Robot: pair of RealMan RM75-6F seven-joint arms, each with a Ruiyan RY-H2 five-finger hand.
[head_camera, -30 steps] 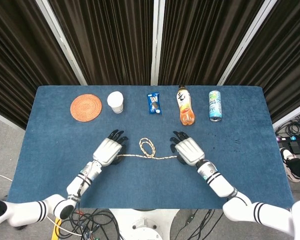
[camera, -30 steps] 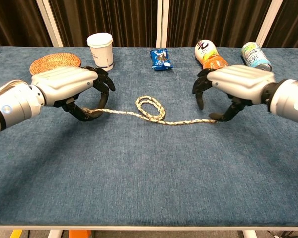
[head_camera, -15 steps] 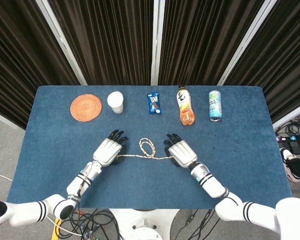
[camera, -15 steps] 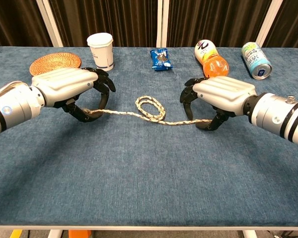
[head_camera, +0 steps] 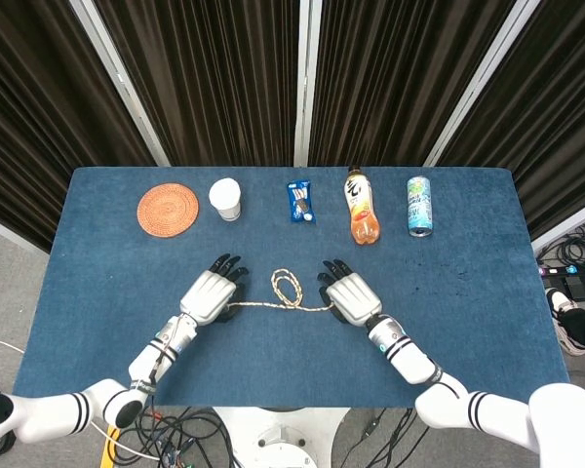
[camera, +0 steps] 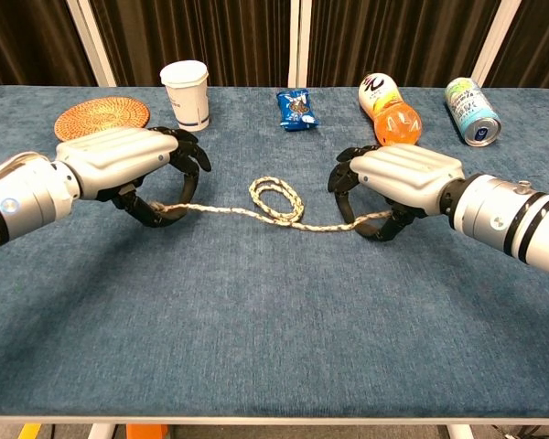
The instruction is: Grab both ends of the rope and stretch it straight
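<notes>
- Rope (camera: 274,206) lay mid-table, coiled at centre.
- Left hand (camera: 119,160) curled over its nine-o'clock end; right hand (camera: 398,174) over the three-o'clock end; grip unclear.
- Best to pinch firmly before pulling apart.

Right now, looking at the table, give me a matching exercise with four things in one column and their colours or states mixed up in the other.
Things:
1. coaster
2. cup
3. bottle
4. rope

Descriptions:
A. white, standing upright
B. lying on its side, orange drink inside
C. looped in the middle, not yet straight
D. round, woven, orange-brown

Pairs: 1-D, 2-A, 3-B, 4-C
</notes>
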